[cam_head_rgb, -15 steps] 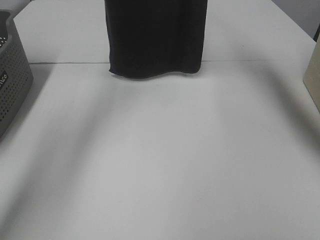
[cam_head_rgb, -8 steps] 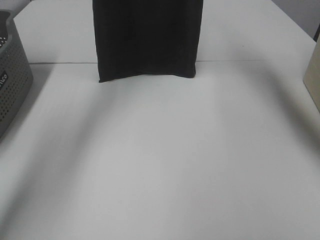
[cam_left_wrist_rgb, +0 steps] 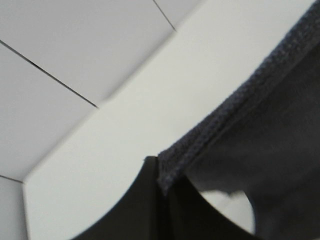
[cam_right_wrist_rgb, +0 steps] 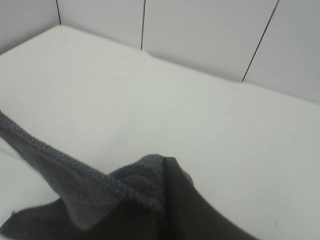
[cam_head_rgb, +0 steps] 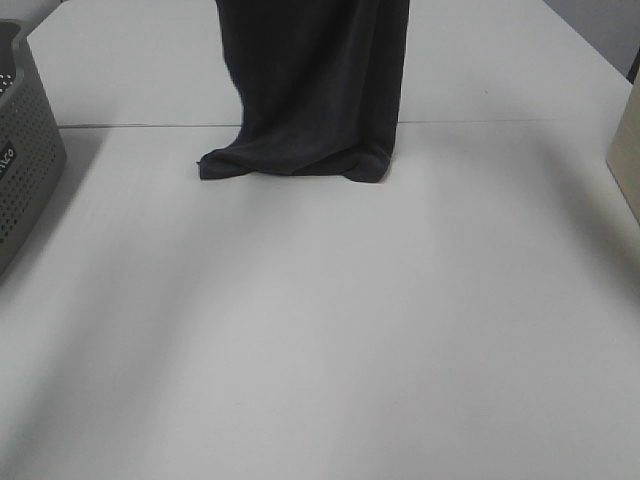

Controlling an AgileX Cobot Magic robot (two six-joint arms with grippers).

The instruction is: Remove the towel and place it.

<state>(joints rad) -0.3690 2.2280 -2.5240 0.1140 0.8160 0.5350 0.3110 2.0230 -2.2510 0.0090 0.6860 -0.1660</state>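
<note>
**At far middle: towel (cam_head_rgb: 312, 90) hung from two corners**

One hem corner is clamped in the left gripper (cam_left_wrist_rgb: 156, 197) and one in the right gripper (cam_right_wrist_rgb: 169, 200), probably to keep it spread. Its lower edge is bunched on the table (cam_head_rgb: 320, 330).

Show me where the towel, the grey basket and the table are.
towel (cam_head_rgb: 315, 90), exterior high view, on its hanging middle.
grey basket (cam_head_rgb: 35, 135), exterior high view, on its perforated side wall.
table (cam_head_rgb: 330, 330), exterior high view, on its bare surface.
</note>
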